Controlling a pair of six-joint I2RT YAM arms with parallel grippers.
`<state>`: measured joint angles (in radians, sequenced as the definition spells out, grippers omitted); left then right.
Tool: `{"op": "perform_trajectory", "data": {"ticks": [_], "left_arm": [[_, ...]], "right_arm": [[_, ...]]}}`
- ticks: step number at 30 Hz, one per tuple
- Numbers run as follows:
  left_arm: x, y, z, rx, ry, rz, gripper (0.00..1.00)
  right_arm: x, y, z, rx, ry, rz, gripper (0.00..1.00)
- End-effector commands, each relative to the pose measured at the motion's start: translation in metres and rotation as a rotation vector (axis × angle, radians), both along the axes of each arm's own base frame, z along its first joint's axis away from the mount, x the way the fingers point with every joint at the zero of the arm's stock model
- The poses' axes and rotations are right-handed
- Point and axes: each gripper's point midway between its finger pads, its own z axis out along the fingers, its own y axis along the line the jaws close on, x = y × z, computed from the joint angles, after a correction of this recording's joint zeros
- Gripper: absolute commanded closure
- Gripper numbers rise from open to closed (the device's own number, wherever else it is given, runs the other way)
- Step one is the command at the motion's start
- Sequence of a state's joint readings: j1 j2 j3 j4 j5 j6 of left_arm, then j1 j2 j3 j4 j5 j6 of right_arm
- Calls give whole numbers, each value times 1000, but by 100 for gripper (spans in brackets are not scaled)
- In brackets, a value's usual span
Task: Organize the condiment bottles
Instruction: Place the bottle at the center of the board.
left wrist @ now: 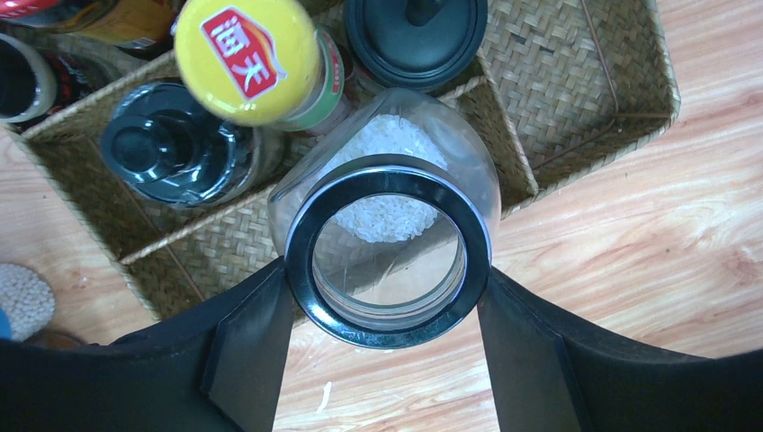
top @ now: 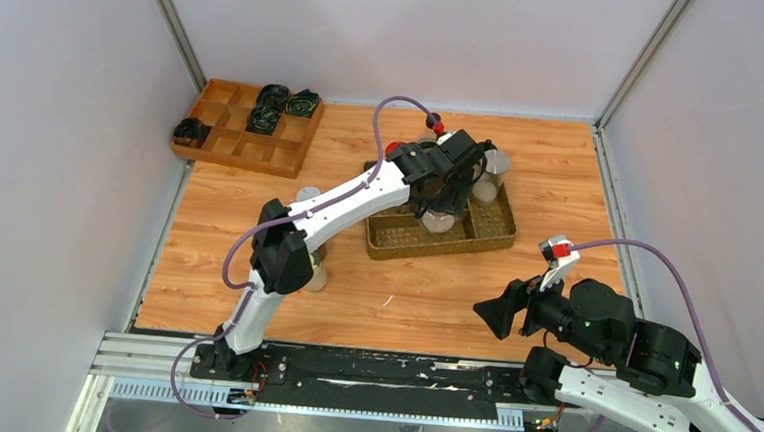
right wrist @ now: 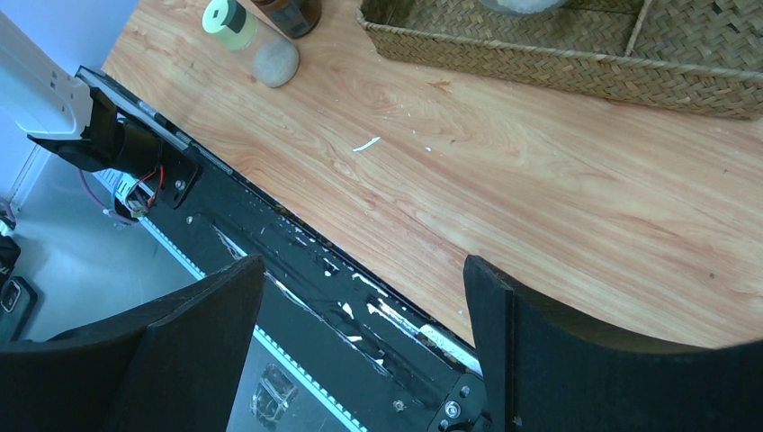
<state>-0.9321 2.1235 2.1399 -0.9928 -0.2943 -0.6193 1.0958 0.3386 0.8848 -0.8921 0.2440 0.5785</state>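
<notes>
gripping a clear jar [left wrist: 387, 171] by its black-ringed lid, the left gripper [left wrist: 387, 270] has one finger pressed against each side of the lid. the jar holds white grains and is over the inside of the woven tray [left wrist: 585, 108], behind its front wall; i cannot tell whether its base rests on anything. behind it in the tray stand a yellow-capped bottle [left wrist: 254, 56], a black-capped bottle [left wrist: 171, 148] and a black-lidded jar [left wrist: 416, 36]. seen from above, the left arm reaches across the table to the tray.

the right gripper [right wrist: 362, 279] hangs over the table's near edge and the black rail [right wrist: 225, 207], fingers wide apart with nothing between them. off the tray, near the left arm's elbow, are a pale-capped bottle [right wrist: 225, 18] and a grey-topped shaker [right wrist: 274, 61]. a wooden compartment box [top: 248, 128] sits at the far left corner.
</notes>
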Motion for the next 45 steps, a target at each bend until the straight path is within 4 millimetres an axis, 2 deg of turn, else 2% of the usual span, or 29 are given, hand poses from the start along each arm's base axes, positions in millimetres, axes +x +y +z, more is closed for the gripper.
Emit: {"op": "perform_trajectory", "data": {"ticks": [1,10,16,20,24,32,35,41,45], "left_arm": [[-1,-13,2,-31,7,-33,52],[-16,-17,-9,-16,34,-57,52],[-21,-19,-28,1,77,-62,52],[-21,-22,-37,9,96,-64,52],[-23,-25,-36,4,92,-66,52],[-17,-32,-49,5,119,-82,51],[-16,-31,-39,-3,97,-82,52],[-12,-40,8,-70,17,-150,53],[-12,-43,24,-70,-24,-226,53]], "right_arm": [[1,1,-8,-33,6,4,13],[2,3,-12,-53,7,6,13],[3,4,-13,-53,9,7,13],[3,3,-12,-52,7,5,13],[3,3,-11,-53,3,5,13],[3,3,-10,-53,0,6,13],[2,1,-9,-53,0,6,13],[3,-1,-11,-64,-1,-1,12],[4,-1,-12,-70,-3,-5,12]]}}
